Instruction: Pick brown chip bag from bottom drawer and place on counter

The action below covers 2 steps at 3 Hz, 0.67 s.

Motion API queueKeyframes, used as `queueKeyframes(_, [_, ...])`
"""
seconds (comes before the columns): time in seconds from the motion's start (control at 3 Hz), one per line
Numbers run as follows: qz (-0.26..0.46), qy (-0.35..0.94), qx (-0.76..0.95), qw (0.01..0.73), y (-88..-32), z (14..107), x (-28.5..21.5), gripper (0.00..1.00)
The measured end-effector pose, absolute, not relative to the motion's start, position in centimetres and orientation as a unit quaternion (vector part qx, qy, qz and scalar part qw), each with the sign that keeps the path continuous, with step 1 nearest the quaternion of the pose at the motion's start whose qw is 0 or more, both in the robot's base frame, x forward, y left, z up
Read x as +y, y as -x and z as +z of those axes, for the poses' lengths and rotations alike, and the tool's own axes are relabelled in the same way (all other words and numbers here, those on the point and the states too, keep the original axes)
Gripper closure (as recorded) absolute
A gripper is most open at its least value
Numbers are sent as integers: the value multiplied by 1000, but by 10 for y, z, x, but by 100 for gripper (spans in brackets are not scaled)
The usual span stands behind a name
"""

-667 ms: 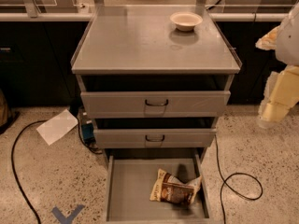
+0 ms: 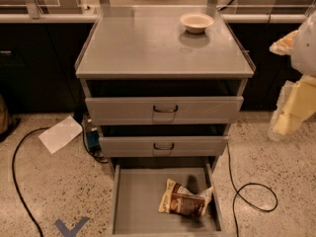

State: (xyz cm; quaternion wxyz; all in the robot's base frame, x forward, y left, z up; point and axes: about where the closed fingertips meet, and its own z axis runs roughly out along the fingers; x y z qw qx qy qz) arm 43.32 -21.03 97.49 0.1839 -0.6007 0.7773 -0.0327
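Above speckled floor (image 2: 54, 191), bottom drawer (image 2: 138, 201) gapes, brown chip bag (image 2: 185, 202) unmoved inside. The gripper (image 2: 291, 113) still hangs far right, wide open. Pick unstarted.

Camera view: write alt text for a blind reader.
A brown chip bag lies in the open bottom drawer of a grey cabinet, toward its right side. The counter above holds a small bowl; the robot's pincer hangs at the right edge, apart from the cabinet.
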Motion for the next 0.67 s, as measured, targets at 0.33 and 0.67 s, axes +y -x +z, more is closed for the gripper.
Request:
queueKeyframes(0.33, [-9, 591, 777, 217, -418, 947, -188, 0])
queueKeyframes(0.67, [30, 592, 777, 213, -402, 887, -160, 0])
